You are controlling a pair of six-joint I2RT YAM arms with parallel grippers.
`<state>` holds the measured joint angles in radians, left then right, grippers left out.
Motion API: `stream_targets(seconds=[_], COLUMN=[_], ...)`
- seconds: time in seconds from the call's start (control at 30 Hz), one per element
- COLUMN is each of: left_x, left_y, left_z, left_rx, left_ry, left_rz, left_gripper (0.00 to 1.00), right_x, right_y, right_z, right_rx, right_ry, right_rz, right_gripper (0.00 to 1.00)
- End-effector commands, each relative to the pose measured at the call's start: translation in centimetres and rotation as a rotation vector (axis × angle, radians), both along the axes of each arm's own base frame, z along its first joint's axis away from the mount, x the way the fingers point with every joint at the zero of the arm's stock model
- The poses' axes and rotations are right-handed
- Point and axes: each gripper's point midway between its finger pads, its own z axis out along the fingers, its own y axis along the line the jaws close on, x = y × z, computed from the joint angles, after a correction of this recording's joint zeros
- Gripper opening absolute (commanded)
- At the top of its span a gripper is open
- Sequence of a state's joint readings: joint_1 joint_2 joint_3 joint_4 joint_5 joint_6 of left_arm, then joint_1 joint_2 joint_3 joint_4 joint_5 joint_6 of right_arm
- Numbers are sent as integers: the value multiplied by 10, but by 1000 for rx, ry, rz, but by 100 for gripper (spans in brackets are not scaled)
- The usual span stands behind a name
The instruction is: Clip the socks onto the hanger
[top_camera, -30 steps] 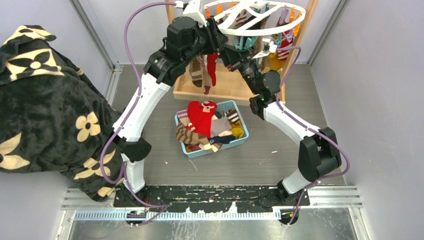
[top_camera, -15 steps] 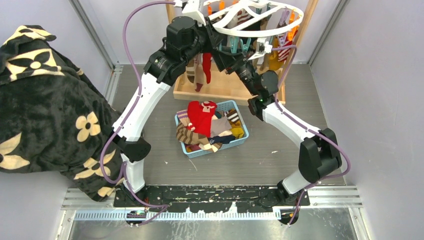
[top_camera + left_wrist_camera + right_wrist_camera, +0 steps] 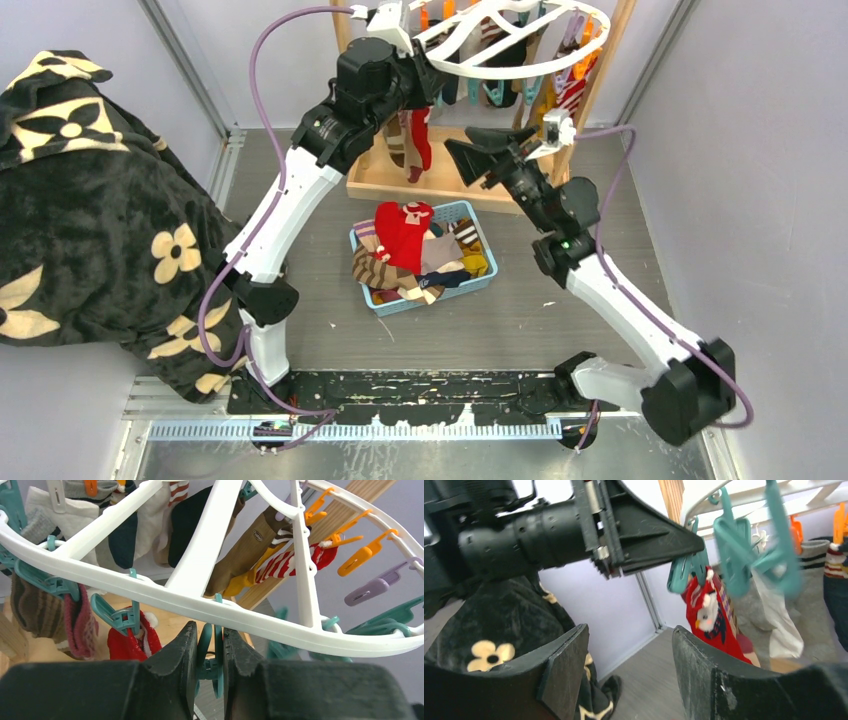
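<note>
The white ring hanger (image 3: 520, 52) hangs at the back, with teal and orange clips and several socks on it; it fills the left wrist view (image 3: 200, 565). My left gripper (image 3: 428, 85) is up at the ring's near left edge, its jaws (image 3: 210, 628) shut on a teal clip (image 3: 204, 650). A red sock (image 3: 422, 135) hangs just below that spot and shows in both wrist views (image 3: 125, 645) (image 3: 706, 615). My right gripper (image 3: 470, 160) is open and empty (image 3: 630, 635), below and in front of the hanger. More socks (image 3: 405, 235) lie heaped in the blue basket.
The blue basket (image 3: 482, 280) sits mid-table in front of the wooden stand (image 3: 440, 178), whose posts rise beside the hanger. A big black floral blanket (image 3: 90, 200) fills the left side. Grey walls close in left and right.
My right arm has drawn back from the hanger, down and to the right, jaws open and empty. The red sock still hangs by the left gripper. The left gripper has stayed at the ring.
</note>
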<state>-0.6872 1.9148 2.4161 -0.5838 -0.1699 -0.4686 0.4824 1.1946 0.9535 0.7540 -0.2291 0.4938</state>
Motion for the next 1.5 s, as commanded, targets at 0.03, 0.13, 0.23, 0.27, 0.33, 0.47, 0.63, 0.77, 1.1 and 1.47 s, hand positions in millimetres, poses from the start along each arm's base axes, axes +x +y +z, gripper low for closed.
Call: stream_targets(seconds=[0.03, 0.13, 0.23, 0.27, 0.33, 0.47, 0.63, 0.77, 1.1, 1.47], left_x=[-11, -12, -13, -13, -14, -13, -13, -14, -16, -18], left_y=[21, 20, 21, 21, 21, 20, 20, 21, 21, 23], left_z=[44, 45, 45, 45, 45, 42, 43, 43, 45, 47], left_rx=[-64, -67, -67, -68, -70, -68, -64, -62, -68, -62], left_ry=[-98, -99, -97, -96, -97, -92, -95, -97, -97, -107], left_rz=[35, 31, 29, 28, 28, 26, 26, 26, 20, 18], left_gripper=[9, 9, 10, 10, 10, 10, 10, 10, 10, 10], right_x=[-25, -32, -42, -45, -50, -51, -21, 6, 31, -83], right_y=[-16, -14, 0, 7, 22, 55, 65, 64, 58, 50], right_z=[-40, -73, -110, -123, -147, -181, -227, -255, -264, -234], right_rx=[-127, -195, -285, -323, -413, -536, -588, -570, -413, -621], right_ry=[100, 203, 303, 327, 365, 418, 545, 603, 615, 478], right_rz=[-33, -7, 31, 35, 41, 73, -51, -115, -21, 124], right_gripper=[67, 67, 67, 67, 66, 66, 61, 60, 55, 67])
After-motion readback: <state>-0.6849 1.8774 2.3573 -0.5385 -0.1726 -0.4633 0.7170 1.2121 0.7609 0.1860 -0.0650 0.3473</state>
